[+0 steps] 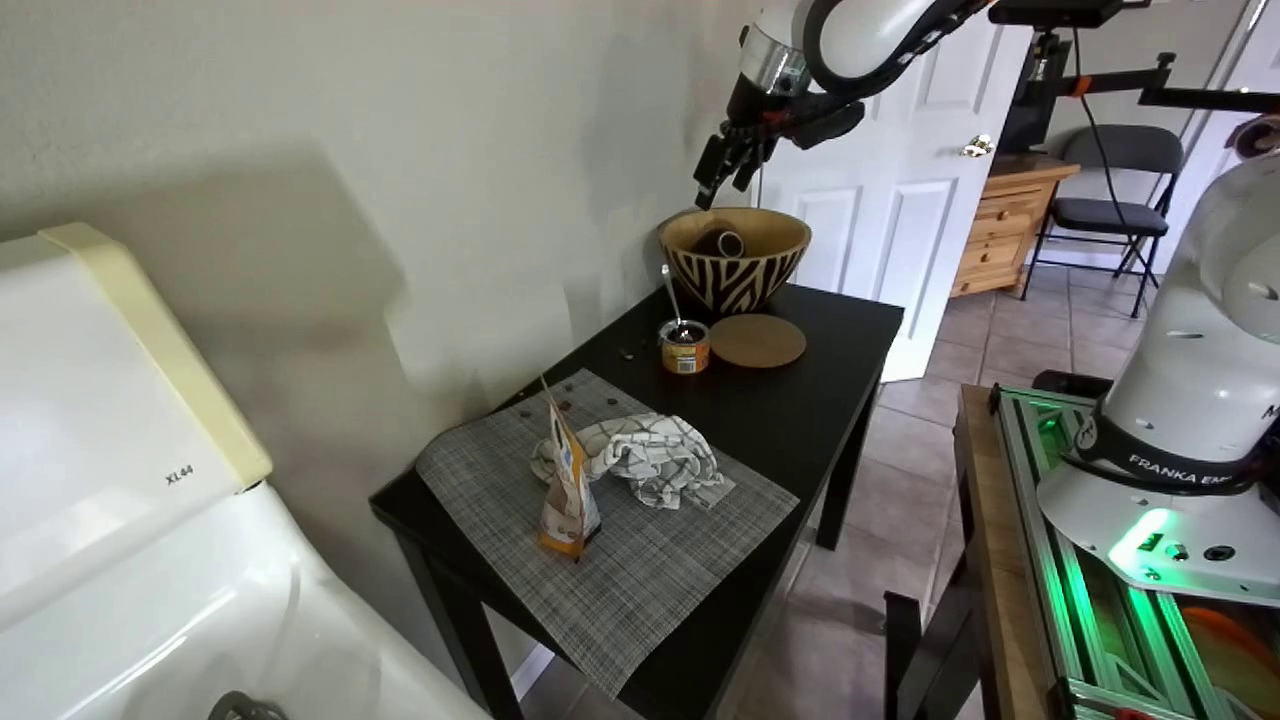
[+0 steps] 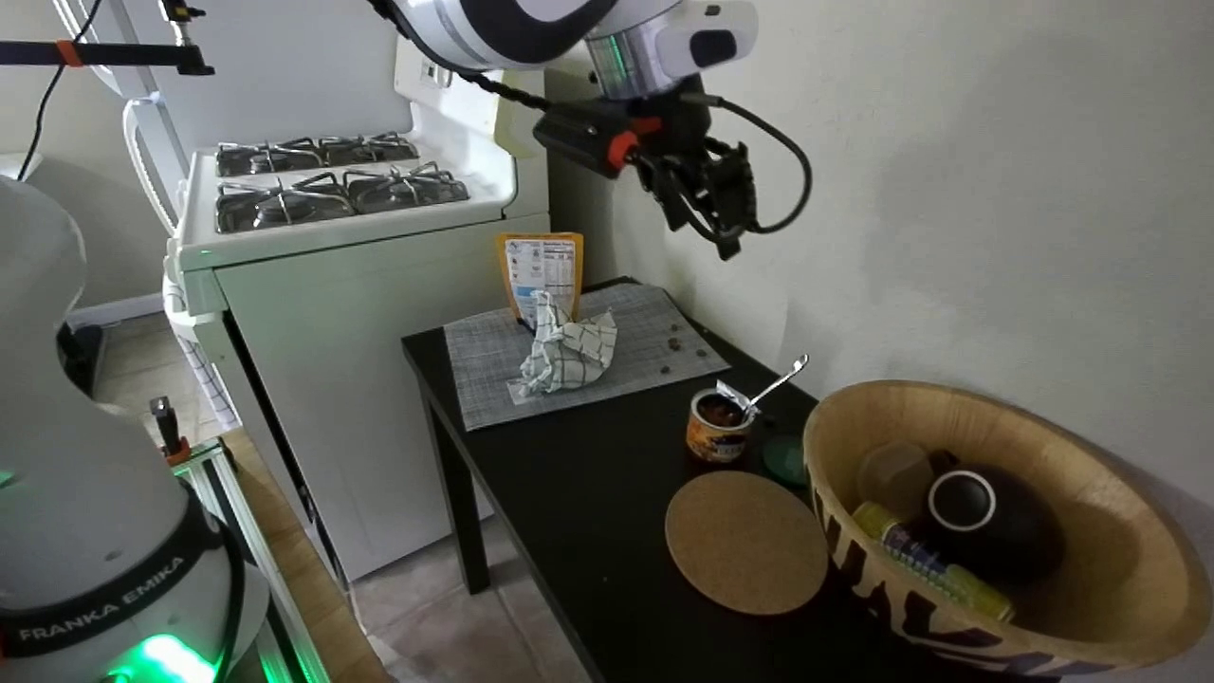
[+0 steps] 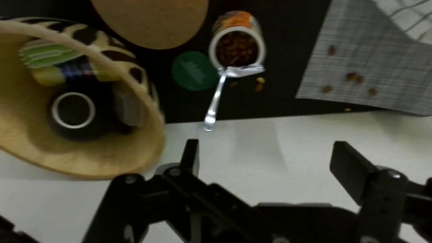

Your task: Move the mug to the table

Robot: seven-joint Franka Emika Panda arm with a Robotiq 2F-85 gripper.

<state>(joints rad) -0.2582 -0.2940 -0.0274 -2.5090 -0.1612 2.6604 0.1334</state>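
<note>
The dark, rounded mug (image 2: 1020,536) lies on its side inside the striped basket (image 2: 910,626), with a pale ring at its visible end. It also shows in an exterior view (image 1: 708,241) and at the left of the wrist view (image 3: 79,134). The black table (image 2: 607,531) carries the basket at one end and a grey placemat (image 1: 640,600) at the other. My gripper (image 3: 265,148) is open and empty, with white wall behind its fingers. It is in the air above the table in both exterior views (image 1: 723,188) (image 2: 704,237), apart from the mug.
A yellow-and-green packet (image 2: 934,560) and a clear item (image 2: 894,482) lie beside the mug. Near the basket are a can (image 2: 718,432) with an upright spoon, a round cork mat (image 2: 746,541) and a green lid (image 3: 194,71). The placemat holds a cloth (image 1: 655,455) and a standing pouch (image 1: 568,490).
</note>
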